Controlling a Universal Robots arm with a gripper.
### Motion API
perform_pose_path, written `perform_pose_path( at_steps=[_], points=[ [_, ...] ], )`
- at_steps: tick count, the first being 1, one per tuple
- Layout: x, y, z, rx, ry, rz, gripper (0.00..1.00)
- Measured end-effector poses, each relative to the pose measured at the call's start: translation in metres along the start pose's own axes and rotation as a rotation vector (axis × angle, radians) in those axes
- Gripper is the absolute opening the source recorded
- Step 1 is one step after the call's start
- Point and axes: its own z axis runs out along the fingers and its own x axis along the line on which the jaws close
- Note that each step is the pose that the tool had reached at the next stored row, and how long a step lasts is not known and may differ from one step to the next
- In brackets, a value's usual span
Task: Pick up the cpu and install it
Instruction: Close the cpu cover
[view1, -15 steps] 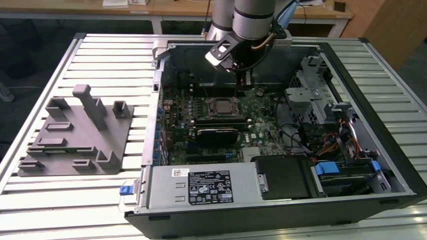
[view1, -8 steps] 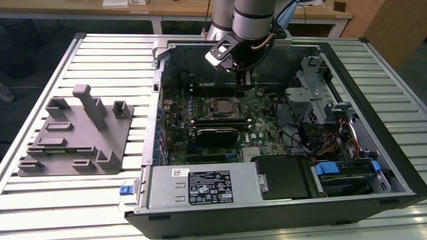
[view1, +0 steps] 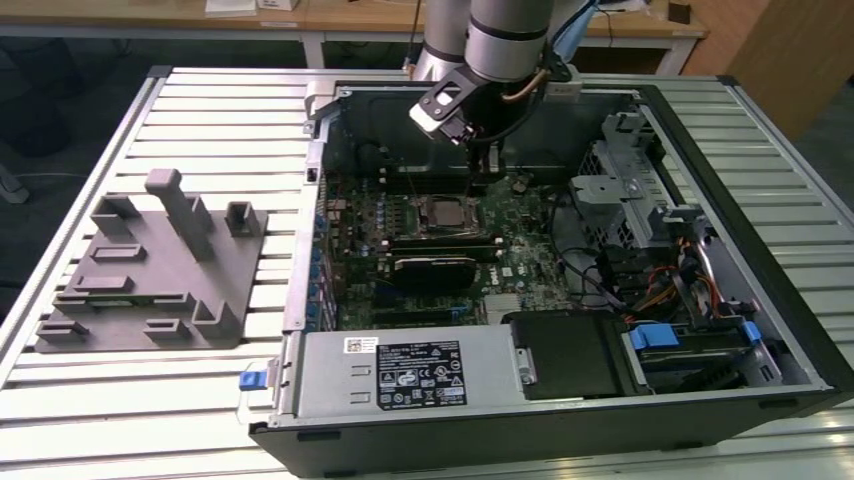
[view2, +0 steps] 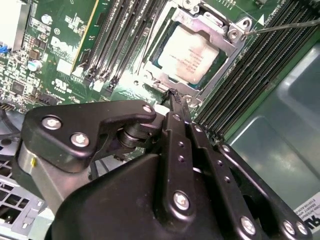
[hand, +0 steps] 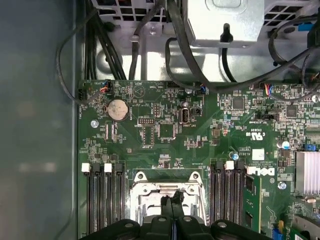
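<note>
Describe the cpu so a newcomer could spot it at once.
Inside the open case, find the green motherboard. Near its middle sits a metal-framed socket. The cpu is the pale silvery square lying within that frame, unlike the long dark memory slots flanking it.

The arm (view1: 505, 30) comes down from the top of the exterior view, its wrist (view1: 454, 100) tilted. The end effector (view1: 483, 168) points downward, its two slim black fingers (view2: 181, 145) pressed together at the tips, gripping nothing.

Silvery cpu (view2: 192, 52), green motherboard (hand: 200, 120)
</note>
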Motion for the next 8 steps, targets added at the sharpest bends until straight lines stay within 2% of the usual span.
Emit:
perform_pose_path(
  at_steps=[3,8],
  points=[
    [-0.0005,-0.0022,0.0009,-0.0034,0.0002,-0.001,0.11],
    [-0.0023,-0.0116,0.0042,-0.0211,0.0009,0.0,0.11]
  ],
)
